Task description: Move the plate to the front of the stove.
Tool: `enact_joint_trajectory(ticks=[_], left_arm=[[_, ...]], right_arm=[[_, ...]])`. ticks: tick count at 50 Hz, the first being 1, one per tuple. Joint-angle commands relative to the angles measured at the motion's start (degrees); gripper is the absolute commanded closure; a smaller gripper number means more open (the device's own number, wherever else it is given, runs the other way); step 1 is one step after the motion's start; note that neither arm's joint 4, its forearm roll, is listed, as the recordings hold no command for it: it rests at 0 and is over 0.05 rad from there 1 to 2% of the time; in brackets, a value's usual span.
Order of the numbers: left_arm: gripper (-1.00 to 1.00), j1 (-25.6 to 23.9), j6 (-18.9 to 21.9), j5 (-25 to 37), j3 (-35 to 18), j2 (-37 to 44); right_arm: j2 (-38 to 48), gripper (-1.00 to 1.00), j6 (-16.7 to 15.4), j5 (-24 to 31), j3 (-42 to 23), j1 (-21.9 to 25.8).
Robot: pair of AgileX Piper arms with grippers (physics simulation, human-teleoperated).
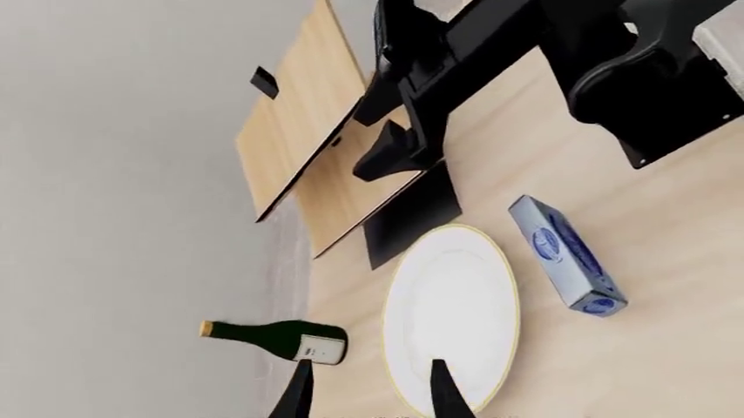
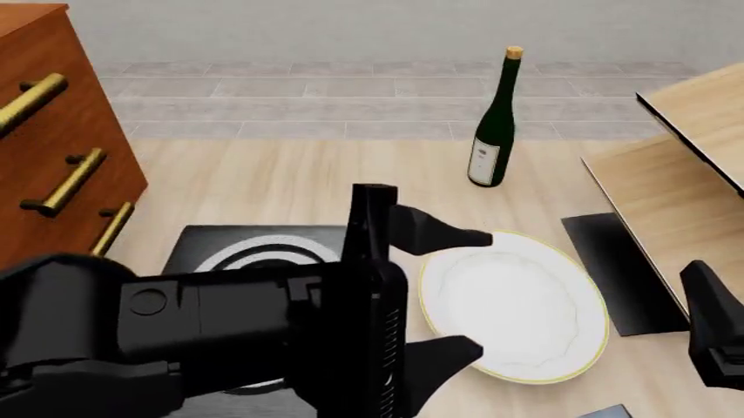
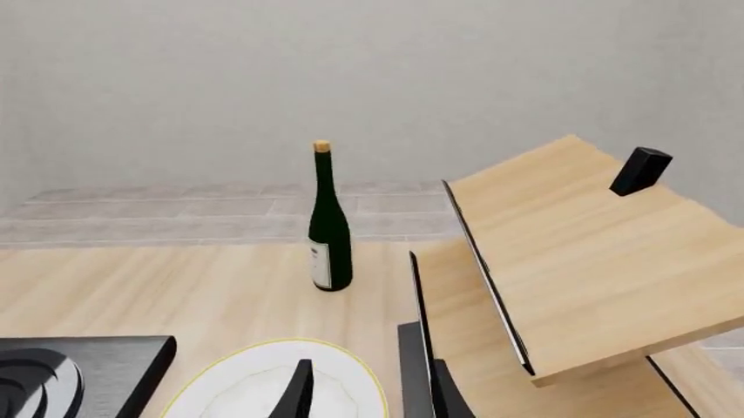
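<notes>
From the left wrist camera, the white plate with its thin gold rim is lying flat on the wooden table. The left claw is standing released, its two dark fingertips spread: one is showing over the plate's surface, the other off its rim toward the green bottle. A blue box is lying just beside the plate, and a black mat is touching the plate's far edge. Light wooden boards are stacking beyond the mat, and the other arm is crossing in front of them.

From the front camera, the left arm is filling the lower left, and the left claw is straddling the plate's left rim with its jaws apart, one finger above and one below. The stove is lying to the left of the plate, mostly hidden under the arm, so I cannot tell whether the two are touching. The bottle is standing upright well behind the plate. A wooden drawer cabinet is standing at the left.

From the right wrist camera, the right claw is hanging released, its fingertips apart off to the right of the plate and gripping nothing. The stove's corner is showing beside the plate.
</notes>
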Motion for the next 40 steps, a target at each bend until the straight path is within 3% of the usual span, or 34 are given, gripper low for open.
enact_joint_trajectory(ticks=[1,40], left_arm=[[-1.0,0.8,3.4,-2.4,1.7,1.9],[-1.0,0.5,6.2,-8.5,3.2,10.1]], right_arm=[[0.0,-1.0,0.0,0.0,0.0,0.0],[0.0,-1.0,0.0,-0.1,0.0,0.1]])
